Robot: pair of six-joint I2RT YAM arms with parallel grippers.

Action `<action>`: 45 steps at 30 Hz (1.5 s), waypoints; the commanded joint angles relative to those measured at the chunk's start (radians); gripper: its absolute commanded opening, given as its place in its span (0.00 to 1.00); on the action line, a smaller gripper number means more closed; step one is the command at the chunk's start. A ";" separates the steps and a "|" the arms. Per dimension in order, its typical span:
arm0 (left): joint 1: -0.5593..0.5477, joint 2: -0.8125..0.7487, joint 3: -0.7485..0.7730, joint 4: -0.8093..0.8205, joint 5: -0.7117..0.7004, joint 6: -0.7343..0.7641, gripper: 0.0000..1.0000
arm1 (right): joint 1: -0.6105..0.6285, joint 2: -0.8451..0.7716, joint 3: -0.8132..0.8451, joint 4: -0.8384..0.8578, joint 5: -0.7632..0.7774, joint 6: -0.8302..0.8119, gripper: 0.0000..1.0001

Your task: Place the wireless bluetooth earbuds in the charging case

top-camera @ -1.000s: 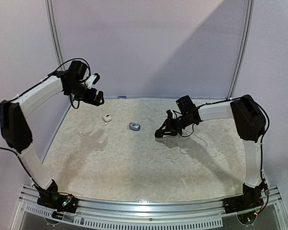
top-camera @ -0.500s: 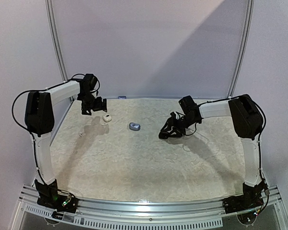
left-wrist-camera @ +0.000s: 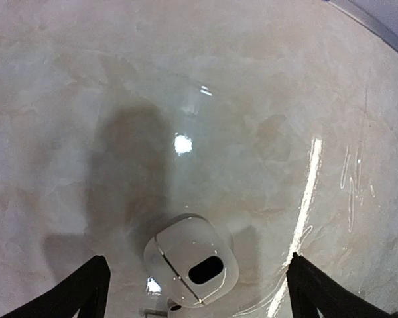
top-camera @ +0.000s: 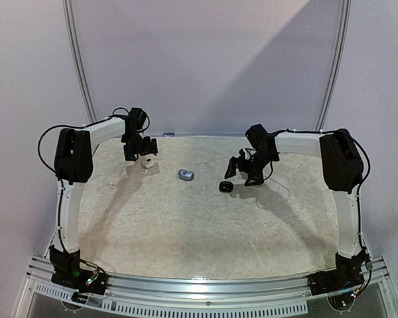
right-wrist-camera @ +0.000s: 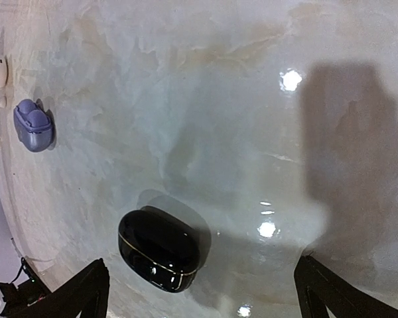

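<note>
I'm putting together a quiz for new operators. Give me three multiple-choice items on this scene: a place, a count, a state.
1. Which case lies between the other two? A white B blue C black
2. How many cases are on the table? A three B two C five
3. How is the right gripper? A shut on a case B shut on an earbud C open, empty
Key: B, the blue case sits between the white case and the black case; A, only those three show; C, its fingers stand spread, touching nothing.
</note>
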 commanded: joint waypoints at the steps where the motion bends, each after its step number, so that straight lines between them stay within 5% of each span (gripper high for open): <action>1: -0.019 0.067 0.065 0.004 -0.036 -0.016 0.92 | -0.005 -0.031 0.010 -0.102 0.100 -0.046 0.99; 6: -0.029 0.093 0.075 -0.009 -0.072 -0.021 0.81 | -0.005 -0.058 0.012 -0.107 0.117 -0.062 0.99; 26: -0.047 0.117 0.044 -0.046 -0.121 -0.022 0.67 | 0.000 -0.085 0.006 -0.095 0.120 -0.089 0.99; 45: -0.048 0.084 0.126 0.028 -0.092 0.137 0.16 | 0.002 -0.131 -0.020 -0.076 0.148 -0.099 0.99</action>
